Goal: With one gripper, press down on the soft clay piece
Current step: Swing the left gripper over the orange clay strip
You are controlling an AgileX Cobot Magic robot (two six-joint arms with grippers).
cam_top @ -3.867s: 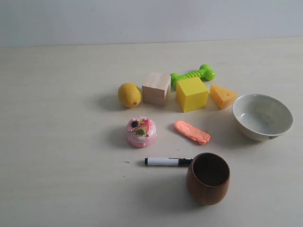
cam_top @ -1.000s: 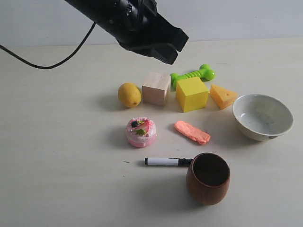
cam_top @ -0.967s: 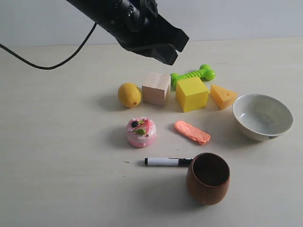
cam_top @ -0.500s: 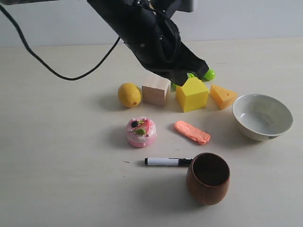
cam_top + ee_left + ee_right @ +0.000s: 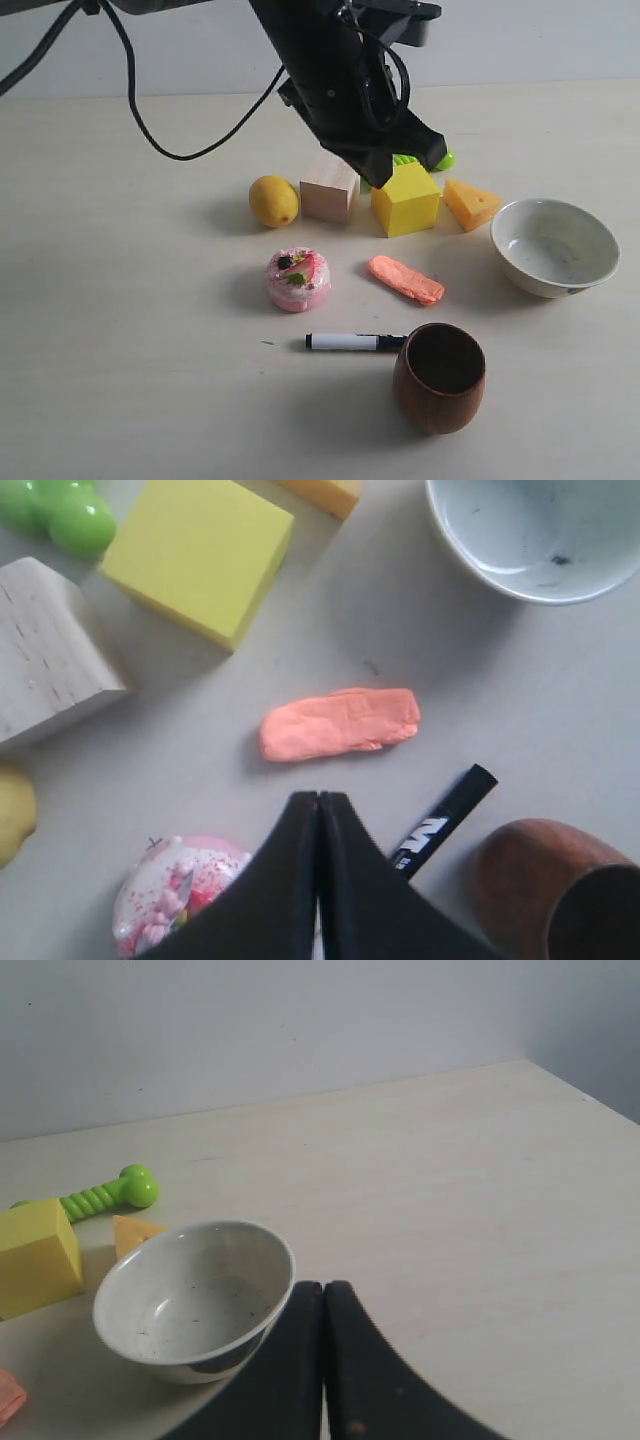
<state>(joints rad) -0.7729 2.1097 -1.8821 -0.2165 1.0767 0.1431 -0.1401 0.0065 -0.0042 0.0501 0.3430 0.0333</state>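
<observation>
- Above the table point(image 5: 120, 330), left gripper point(image 5: 318, 798): jaws together, empty; judged the nearer arm.
- Right gripper point(image 5: 322, 1290): jaws together, near the bowl point(image 5: 180, 1300).
- Clay point(image 5: 340, 723): on the table between cake point(image 5: 175, 895) and bowl, ahead of the left tips, long axis crosswise.
- Marker point(image 5: 440, 820): white "M"; rest unreadable.

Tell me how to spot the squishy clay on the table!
Find the big white bowl. Between it and the round pink cake lies the soft clay piece. It's a flat, lumpy salmon-orange strip, not a holey wedge like the cheese.
</observation>
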